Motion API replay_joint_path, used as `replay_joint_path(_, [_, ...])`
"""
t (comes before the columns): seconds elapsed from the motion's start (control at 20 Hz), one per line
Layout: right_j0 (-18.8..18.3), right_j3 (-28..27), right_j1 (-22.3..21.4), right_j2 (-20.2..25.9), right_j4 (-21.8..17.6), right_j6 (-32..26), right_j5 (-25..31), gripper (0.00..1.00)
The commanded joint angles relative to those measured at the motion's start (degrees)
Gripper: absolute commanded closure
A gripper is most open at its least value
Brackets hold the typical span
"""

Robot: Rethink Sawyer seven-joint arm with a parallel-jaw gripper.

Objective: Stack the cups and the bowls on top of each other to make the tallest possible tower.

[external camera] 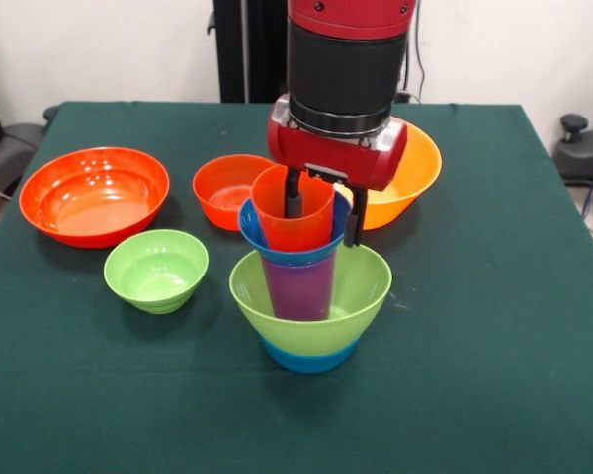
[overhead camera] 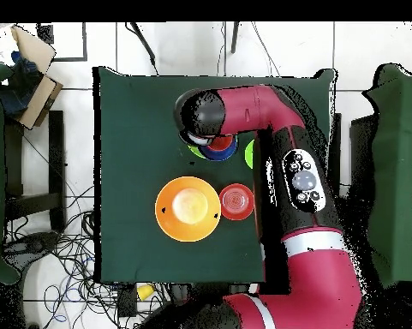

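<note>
Tower (external camera: 309,296) near the table's middle in the front view: light blue bowl (external camera: 309,356) at the base, mostly covered, only its lower band showing; large light green bowl (external camera: 351,296) nested on it; purple cup (external camera: 298,288) upright inside; dark blue bowl (external camera: 255,232) on the cup, seen only as a rim; orange-red cup (external camera: 301,222) on top. Gripper (external camera: 323,210) down over the top, one finger (external camera: 294,193) inside the orange-red cup, the other outside at its right, open, the cup's wall between them. Small light green bowl (external camera: 156,270) left of the tower, apart from it. Large red-orange bowl (external camera: 94,195) far left, medium red-orange bowl (external camera: 225,190) behind the tower, its right side hidden by the cup. Yellow-orange bowl (external camera: 415,173) far right, largely blocked by the arm (external camera: 341,59). Green table (external camera: 494,326) cut off at the near edge. From overhead, arm covering most of the tower, only slivers of green and blue and part of the orange-red cup visible.
</note>
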Motion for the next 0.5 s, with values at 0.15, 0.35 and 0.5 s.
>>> replay_joint_path(0.15, [0.2,1.8,1.0,4.0,0.6,-11.4,3.5,0.0])
replay_joint_path(0.35, [0.2,2.7,-0.2,3.9,1.1,-11.1,4.0,0.0])
replay_joint_path(0.5, [0.2,3.1,-1.0,3.7,1.2,-11.2,4.8,0.0])
